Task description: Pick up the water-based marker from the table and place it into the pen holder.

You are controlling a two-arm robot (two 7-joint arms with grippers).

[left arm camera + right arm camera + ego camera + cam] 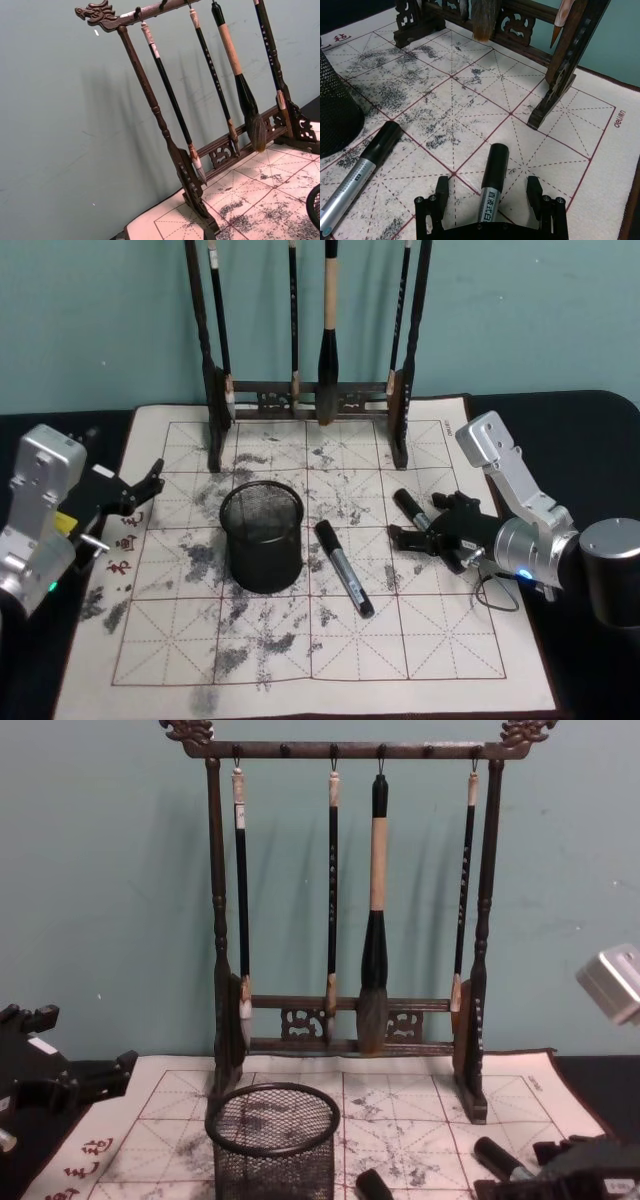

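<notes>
**Right gripper [487,186] at the marker [494,162], released.** The marker lies flat on the mat [400,640] toward the right edge of the bench [590,420]. Its black cap points at the rack [315,390] along the far edge. The gripper straddles the barrel with its jaws apart, and a gap shows on each side, so nothing is grasped yet. The holder [262,538] stands upright near the middle of the mat, well apart from this marker. A second marker [345,568] lies between the two, just beside the holder. The left gripper [135,495] is parked by the left edge; whether it is released or clenched cannot be told.

**Risks.**
- The round barrel may roll or skid as the jaws close, because it does not sit quite midway between them.
- A grip taken toward one end would probably let the marker droop and catch the holder's rim.
- A low carry toward the holder could sweep the second marker or nudge the holder.

**Writing.**
- The mat's right border carries small dark red print that appears to read "deli" [620,117].
- Red characters [125,540] run along its left border.
- Both marker labels bear black characters, too small to read with confidence.
</notes>
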